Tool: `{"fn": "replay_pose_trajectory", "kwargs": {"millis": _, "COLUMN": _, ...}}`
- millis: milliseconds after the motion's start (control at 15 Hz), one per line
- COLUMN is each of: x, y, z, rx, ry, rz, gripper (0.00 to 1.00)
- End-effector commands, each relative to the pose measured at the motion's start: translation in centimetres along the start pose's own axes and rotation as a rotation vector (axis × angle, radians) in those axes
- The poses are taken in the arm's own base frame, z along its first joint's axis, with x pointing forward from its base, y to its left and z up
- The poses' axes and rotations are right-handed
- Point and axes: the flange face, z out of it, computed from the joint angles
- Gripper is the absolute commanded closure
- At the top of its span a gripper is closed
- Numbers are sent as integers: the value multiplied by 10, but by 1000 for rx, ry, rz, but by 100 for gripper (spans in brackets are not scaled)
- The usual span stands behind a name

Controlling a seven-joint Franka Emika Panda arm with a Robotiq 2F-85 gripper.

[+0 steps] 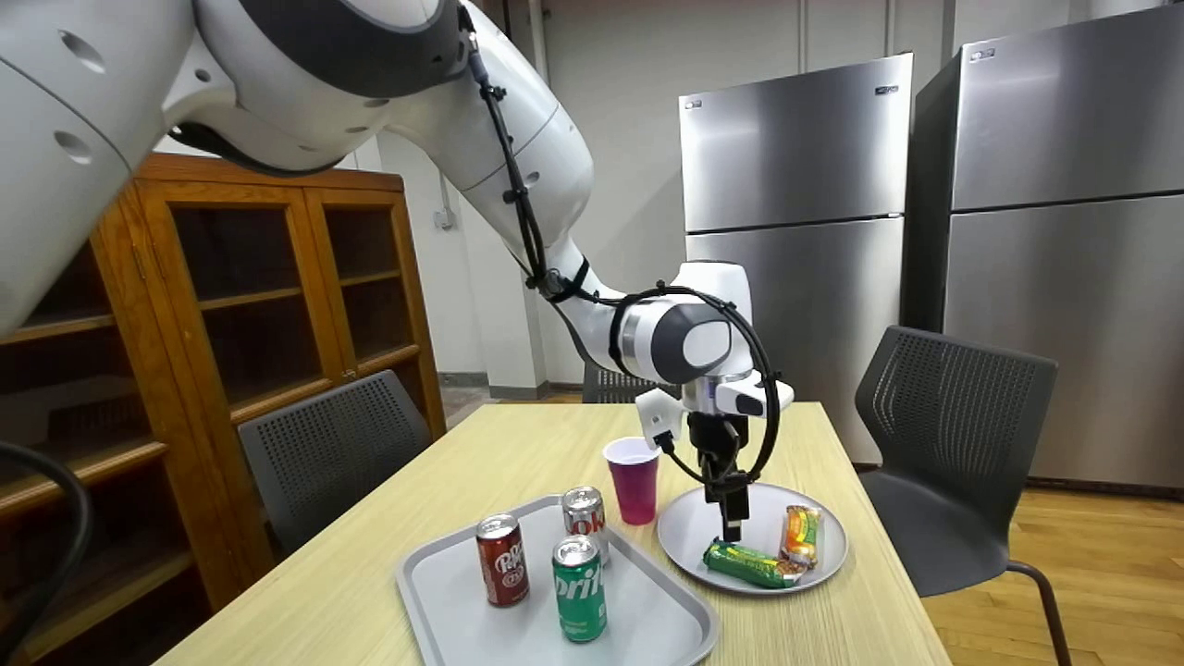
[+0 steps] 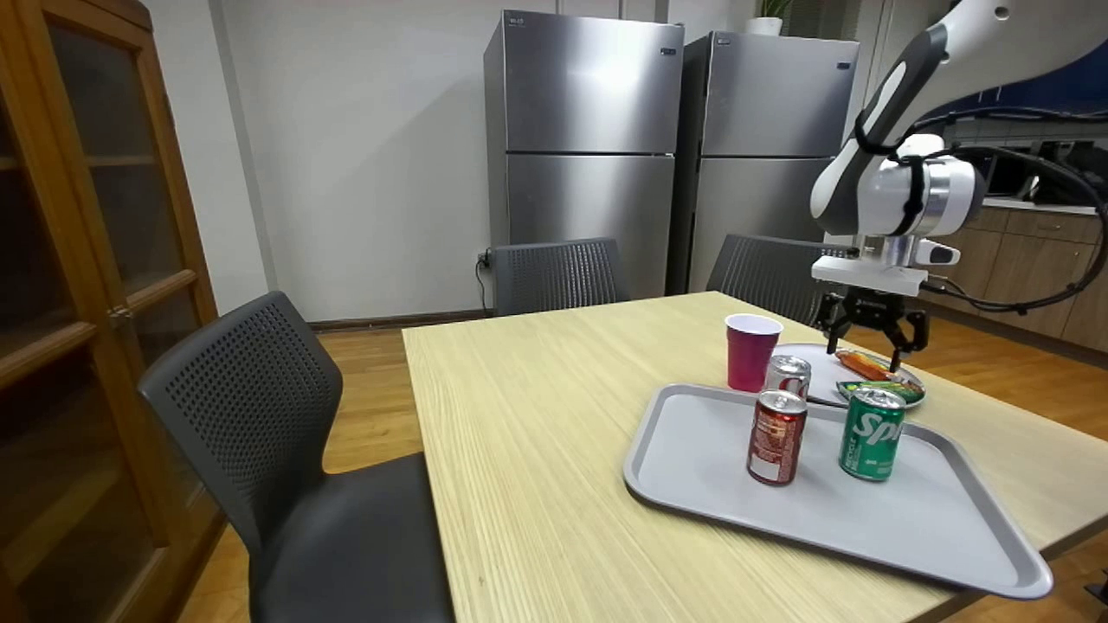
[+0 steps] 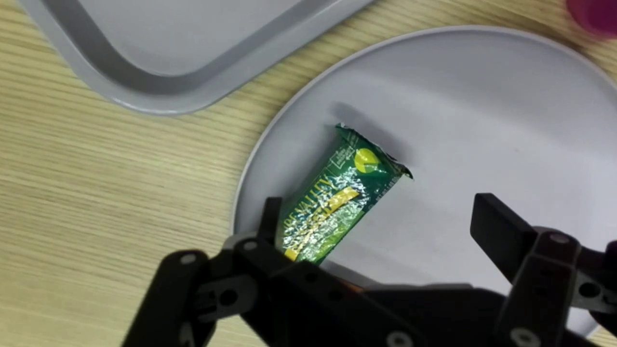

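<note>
Gripper (image 3: 378, 212) spread wide and empty, I hang over the plate (image 3: 458, 144); the green bar (image 3: 332, 202) lies off-centre below me, so coming straight down might crush or skew it.

It is bright, with soft light that seems to fall from above. The tabletop (image 2: 537, 450) looks pale and evenly lit. In an exterior view the shiny fridge (image 2: 589, 130) has a white glare spot, and a soft gray shadow lies on the wall (image 2: 372, 173). The cabinet (image 2: 78, 251) is dark inside and leans at the picture edge, as if stretched. In the wrist view the green wrapper (image 3: 332, 207) sparkles, with blurry shadows on the plate (image 3: 506, 144) beside it. The pincer (image 3: 381, 217) is nearly black, and the cup (image 3: 597, 14) in the corner is fuzzy.
</note>
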Motion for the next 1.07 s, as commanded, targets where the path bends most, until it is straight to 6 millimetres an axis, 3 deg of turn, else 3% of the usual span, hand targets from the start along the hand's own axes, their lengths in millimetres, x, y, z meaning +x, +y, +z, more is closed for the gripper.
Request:
{"fn": "replay_pose_trajectory", "kwargs": {"millis": 0, "x": 14, "y": -3, "z": 9, "rx": 1, "ry": -25, "rz": 88, "gripper": 0}}
{"fn": "replay_pose_trajectory", "kwargs": {"millis": 1000, "x": 22, "y": 0, "z": 39, "rx": -35, "ry": -19, "rz": 193, "gripper": 0}}
